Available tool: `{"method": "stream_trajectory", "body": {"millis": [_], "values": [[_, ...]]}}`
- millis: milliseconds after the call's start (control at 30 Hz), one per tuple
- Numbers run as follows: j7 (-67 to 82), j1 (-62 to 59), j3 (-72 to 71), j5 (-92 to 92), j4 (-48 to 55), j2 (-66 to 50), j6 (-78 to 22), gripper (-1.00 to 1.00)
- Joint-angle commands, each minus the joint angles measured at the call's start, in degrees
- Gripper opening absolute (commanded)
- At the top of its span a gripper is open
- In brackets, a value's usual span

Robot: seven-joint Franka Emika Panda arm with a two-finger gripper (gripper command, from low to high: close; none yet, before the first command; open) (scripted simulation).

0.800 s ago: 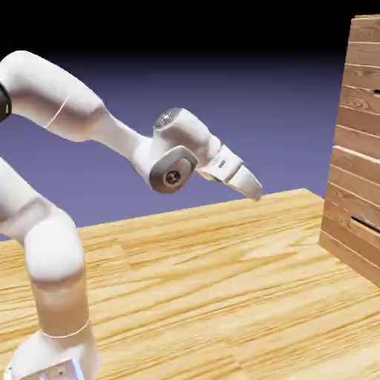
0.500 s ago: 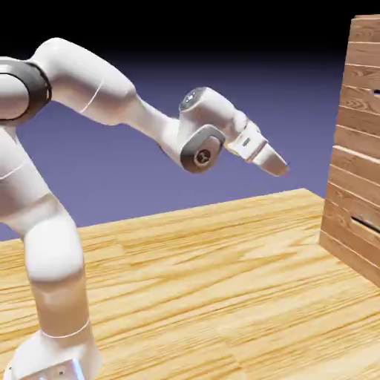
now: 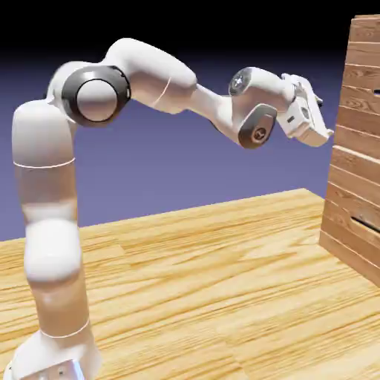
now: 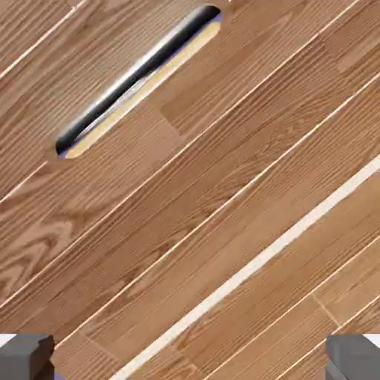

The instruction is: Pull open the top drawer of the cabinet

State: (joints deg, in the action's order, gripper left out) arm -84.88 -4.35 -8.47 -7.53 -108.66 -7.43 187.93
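The white arm (image 3: 156, 78) rises from the lower left and extends to the exterior view's right. Its gripper (image 3: 328, 136) points toward the cabinet (image 3: 360, 163), near its front, tilted downward; whether the two touch cannot be determined. The cabinet stands upright at the right edge, partly cropped, faced in reddish-brown horizontal planks. Two dark slots (image 3: 365, 224) are visible, one high, one low. The wooden surface (image 3: 193, 282) is yellowish; the backdrop (image 3: 193, 163) is blue-violet, darkening to black above.

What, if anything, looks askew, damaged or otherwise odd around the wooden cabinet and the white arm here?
Nothing stands out: the reddish-brown plank cabinet shows no visible damage. The slanted dark slot in the hand view matches the hand's tilt, and the white two-finger gripper is open, holding nothing.
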Motion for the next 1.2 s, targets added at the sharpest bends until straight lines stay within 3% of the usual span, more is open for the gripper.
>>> {"method": "stream_trajectory", "body": {"millis": [0,600,1167], "values": [[-1.69,-0.2,-0.34,-0.3,2.08,-1.59,0.55,0.0],[-29.62,-3.51,-5.91,-5.26,36.54,-27.99,9.72,0.0],[-71.96,-3.1,-0.79,36.8,67.62,-45.65,-3.9,0.0]]}}
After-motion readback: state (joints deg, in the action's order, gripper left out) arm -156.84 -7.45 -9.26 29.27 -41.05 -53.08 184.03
